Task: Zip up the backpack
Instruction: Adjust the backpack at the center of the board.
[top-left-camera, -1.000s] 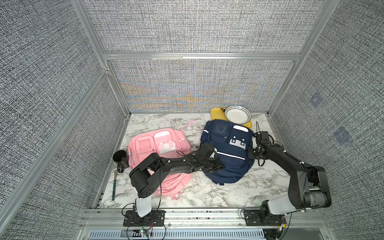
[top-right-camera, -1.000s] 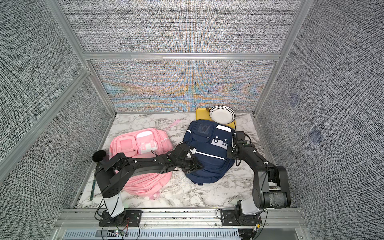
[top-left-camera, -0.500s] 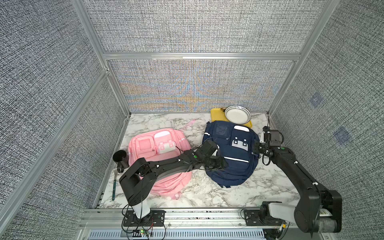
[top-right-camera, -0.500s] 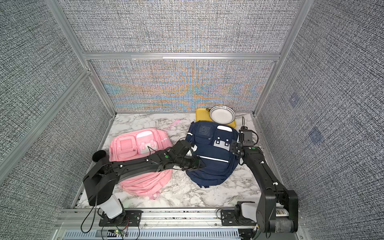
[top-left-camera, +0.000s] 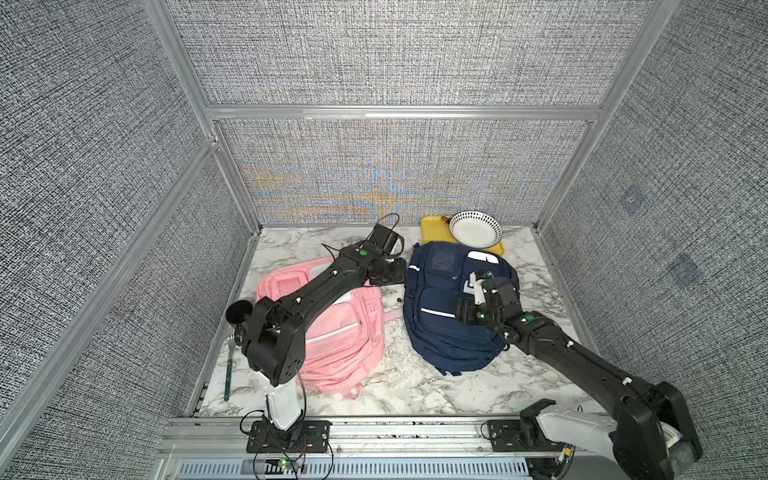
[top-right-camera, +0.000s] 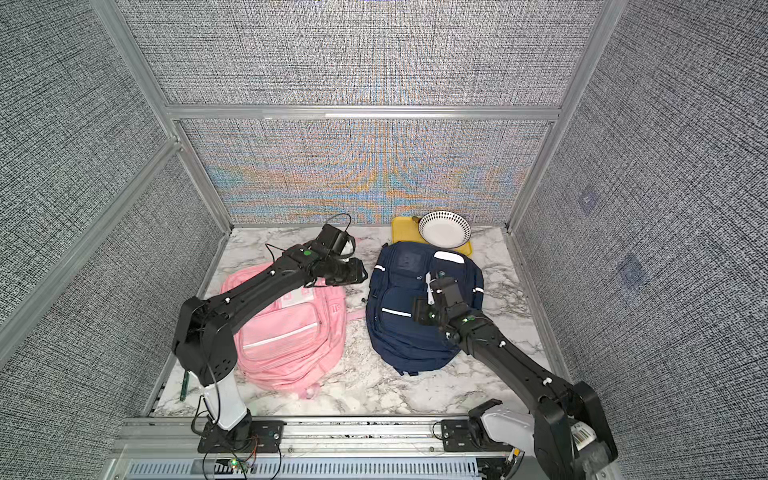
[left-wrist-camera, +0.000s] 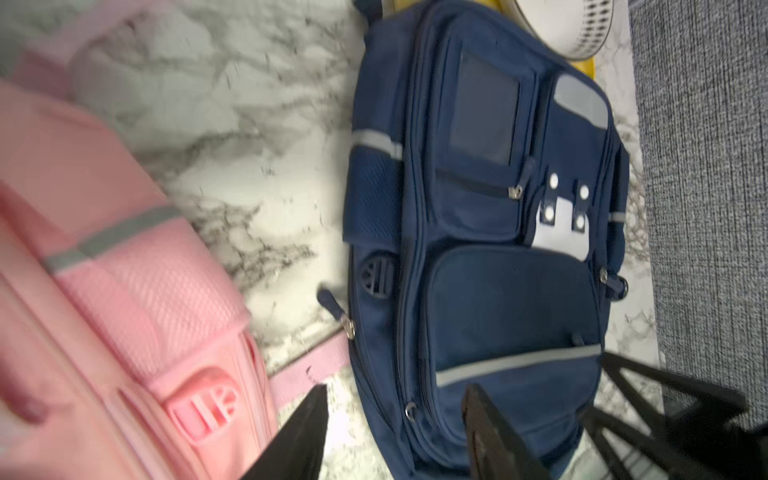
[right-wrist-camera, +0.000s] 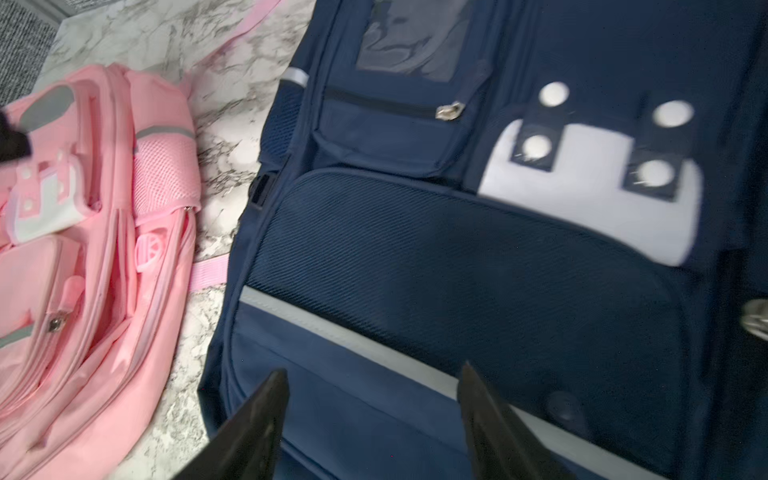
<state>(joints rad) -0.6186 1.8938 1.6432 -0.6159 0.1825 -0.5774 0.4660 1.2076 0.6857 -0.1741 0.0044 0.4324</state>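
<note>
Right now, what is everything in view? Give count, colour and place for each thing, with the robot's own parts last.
navy backpack: 1, navy blue, right part of the table, front up
pink backpack: 1, pink, left of the navy backpack
tray: 1, yellow, back of the table, behind the navy backpack
bowl: 1, white with dark dotted rim, on the tray
cup: 1, black, left table edge
utensil: 1, green handle, left table edge, nearer the front
table: 1, white-grey marble
left gripper: 1, black, open, above the gap between the backpacks
right gripper: 1, black, open, above the navy backpack
</note>
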